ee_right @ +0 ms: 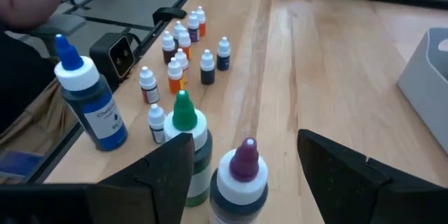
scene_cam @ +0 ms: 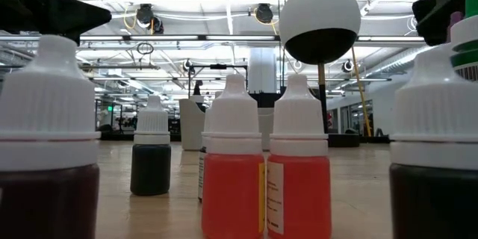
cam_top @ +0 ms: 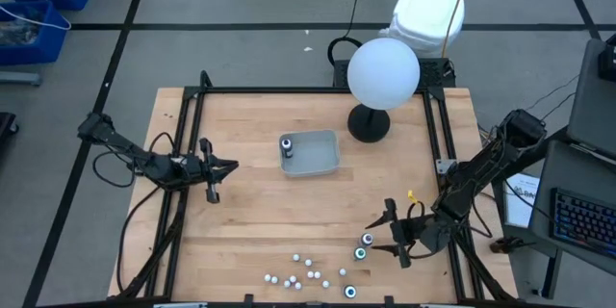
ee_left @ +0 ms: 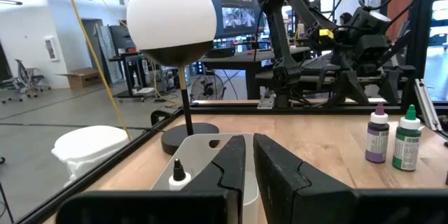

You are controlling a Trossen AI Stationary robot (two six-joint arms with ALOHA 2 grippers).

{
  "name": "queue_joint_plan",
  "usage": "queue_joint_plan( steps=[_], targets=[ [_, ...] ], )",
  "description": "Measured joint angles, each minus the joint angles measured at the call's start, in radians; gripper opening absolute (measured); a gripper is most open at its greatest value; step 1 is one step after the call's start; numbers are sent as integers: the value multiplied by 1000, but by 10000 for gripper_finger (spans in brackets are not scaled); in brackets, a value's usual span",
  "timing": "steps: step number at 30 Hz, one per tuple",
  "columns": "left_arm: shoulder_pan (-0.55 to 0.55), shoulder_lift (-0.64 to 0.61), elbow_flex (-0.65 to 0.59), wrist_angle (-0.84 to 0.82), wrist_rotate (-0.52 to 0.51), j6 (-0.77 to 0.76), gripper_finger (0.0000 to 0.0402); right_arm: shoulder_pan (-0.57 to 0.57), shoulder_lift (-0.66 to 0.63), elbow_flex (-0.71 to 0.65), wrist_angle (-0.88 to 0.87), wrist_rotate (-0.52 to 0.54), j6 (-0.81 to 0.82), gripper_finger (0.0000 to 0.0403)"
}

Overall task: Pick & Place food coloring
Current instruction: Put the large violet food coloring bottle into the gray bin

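Food coloring bottles [cam_top: 306, 271] are crowding the table's near edge [cam_top: 241, 294]; right gripper [cam_top: 395, 234] is hovering partly open beside them; left gripper [cam_top: 211, 168] is waiting nearly closed, empty

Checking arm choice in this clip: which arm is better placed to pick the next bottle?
The right. Its open pincer hovers right by the purple-topped bottle and green-topped bottle. The left pincer waits beside the grey tray, far from the loose bottles.
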Motion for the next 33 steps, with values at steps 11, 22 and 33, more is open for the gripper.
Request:
queue_joint_plan(
  steps=[11, 22, 33],
  targets=[
    [0, 0, 0, 1, -1, 31, 40, -11, 74, 0, 24, -31, 30, 242],
    [0, 0, 0, 1, -1, 32, 40, -11, 78, 0, 24, -21, 22, 221],
    [0, 0, 0, 1, -1, 31, 40, -11, 78, 0, 19, -20, 28, 184]
  ],
)
